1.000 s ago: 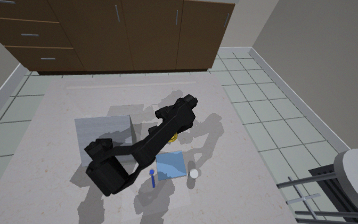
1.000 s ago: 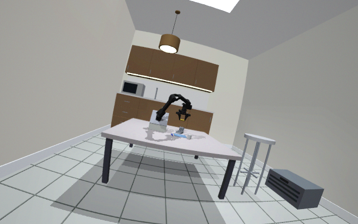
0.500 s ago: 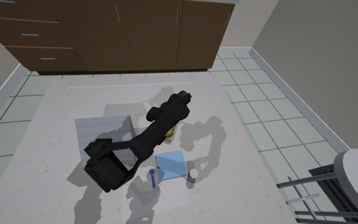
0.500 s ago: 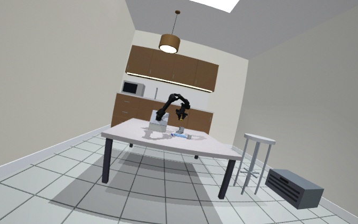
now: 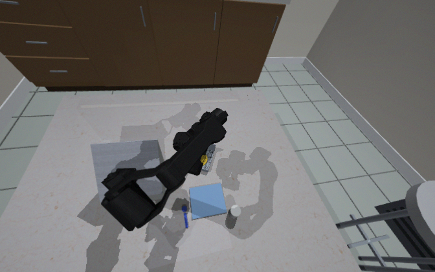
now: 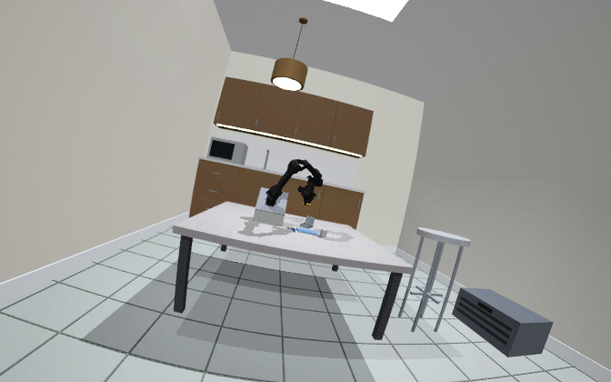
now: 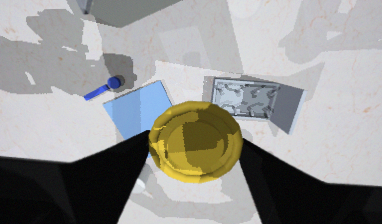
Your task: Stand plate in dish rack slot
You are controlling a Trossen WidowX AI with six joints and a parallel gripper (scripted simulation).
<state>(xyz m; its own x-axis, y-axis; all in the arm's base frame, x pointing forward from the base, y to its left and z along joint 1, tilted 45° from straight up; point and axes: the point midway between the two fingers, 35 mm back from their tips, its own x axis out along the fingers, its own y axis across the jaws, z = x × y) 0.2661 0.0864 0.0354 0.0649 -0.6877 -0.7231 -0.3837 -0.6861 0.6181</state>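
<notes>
From the top, my arm (image 5: pixel 178 158) reaches out over the table (image 5: pixel 279 209), and a sliver of the yellow plate (image 5: pixel 204 158) peeks out beside it, right over the grey dish rack (image 5: pixel 210 158). Nearer lie a blue mat (image 5: pixel 207 201), a blue spoon (image 5: pixel 185 215) to its left and a small cylinder (image 5: pixel 233 215) to its right. A grey box (image 5: pixel 124 158) sits at the left, under my arm.

From the exterior view, my fingers (image 6: pixel 306 201) hang above the table, plate lifted off it, with the dish rack below.

At the wrist, my fingers pinch the plate (image 7: pixel 194 140) by its two edges, its face turned to the camera. Beyond it, the dish rack (image 7: pixel 252 100) lies just to the right, the mat to the left, the spoon farther left.
</notes>
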